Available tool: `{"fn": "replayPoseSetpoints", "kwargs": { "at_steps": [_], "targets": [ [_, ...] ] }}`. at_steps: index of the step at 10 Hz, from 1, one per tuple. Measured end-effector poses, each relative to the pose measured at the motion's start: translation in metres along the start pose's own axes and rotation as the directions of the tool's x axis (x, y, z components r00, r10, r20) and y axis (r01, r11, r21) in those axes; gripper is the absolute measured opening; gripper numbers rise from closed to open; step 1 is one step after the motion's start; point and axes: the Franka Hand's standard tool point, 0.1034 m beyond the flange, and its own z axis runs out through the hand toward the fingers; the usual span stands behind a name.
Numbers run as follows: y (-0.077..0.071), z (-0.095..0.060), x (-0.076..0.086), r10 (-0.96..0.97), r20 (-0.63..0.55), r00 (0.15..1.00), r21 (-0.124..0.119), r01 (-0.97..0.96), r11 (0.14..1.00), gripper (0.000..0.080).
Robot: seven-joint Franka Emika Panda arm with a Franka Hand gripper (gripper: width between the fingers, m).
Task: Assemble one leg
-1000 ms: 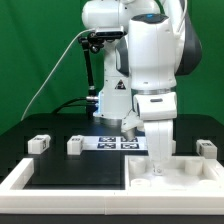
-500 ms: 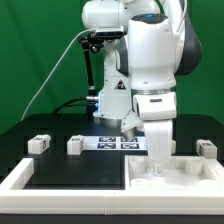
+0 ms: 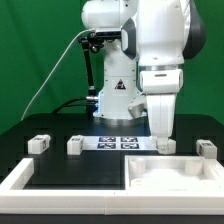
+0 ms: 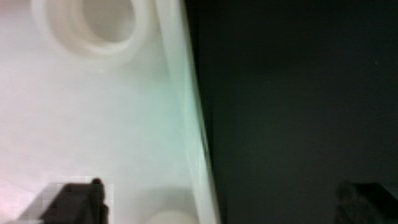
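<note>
My gripper (image 3: 160, 143) hangs above the far edge of the large flat white panel (image 3: 175, 172), clear of it. In the wrist view the gripper (image 4: 217, 205) is open and empty, with its dark fingertips (image 4: 71, 202) wide apart. One stands over the panel (image 4: 89, 110), the other over the dark table. The panel's round hole (image 4: 98, 25) shows there. Three legs stand on the table: two at the exterior view's left (image 3: 38, 143) (image 3: 74, 145) and one at its right (image 3: 206, 149). A small white block beside my fingertips (image 3: 167, 146) may be another leg.
The marker board (image 3: 118, 142) lies in front of the robot's base. A white L-shaped border (image 3: 20, 178) runs along the table's front left. The robot's own base stands behind the marker board.
My gripper has risen from down on the panel to a little above its far edge. The legs and the panel have not moved.
</note>
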Motion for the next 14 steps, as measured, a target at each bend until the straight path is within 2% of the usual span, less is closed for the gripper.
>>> {"fn": "replayPoseSetpoints", "kwargs": {
  "at_steps": [1, 3, 5, 6, 7, 8, 9, 10, 11, 12, 14],
  "targets": [
    [-0.003, -0.002, 0.004, 0.008, 0.0, 1.0, -0.003, -0.008, 1.0, 0.0649],
    [-0.003, 0.0, 0.003, 0.021, 0.0, 1.0, 0.0, -0.021, 1.0, 0.0649],
    [-0.005, 0.0, 0.003, 0.21, -0.002, 0.978, 0.002, -0.21, 0.978, 0.0649],
    [-0.013, 0.004, 0.003, 0.36, -0.001, 0.933, 0.014, -0.36, 0.933, 0.0649],
    [-0.023, 0.006, 0.014, 0.552, -0.011, 0.834, 0.021, -0.551, 0.834, 0.0649],
    [-0.029, 0.007, 0.026, 0.665, -0.01, 0.746, 0.032, -0.665, 0.746, 0.0649],
    [-0.035, 0.007, 0.041, 0.782, -0.006, 0.623, 0.042, -0.782, 0.622, 0.0649],
    [-0.04, 0.007, 0.055, 0.854, -0.003, 0.52, 0.048, -0.853, 0.519, 0.0649],
    [-0.044, 0.007, 0.063, 0.891, 0.0, 0.454, 0.053, -0.89, 0.454, 0.0649],
    [-0.048, 0.007, 0.071, 0.939, 0.009, 0.343, 0.062, -0.938, 0.341, 0.0649],
    [-0.05, 0.007, 0.074, 0.961, 0.015, 0.275, 0.068, -0.96, 0.273, 0.0649]
  ]
}}
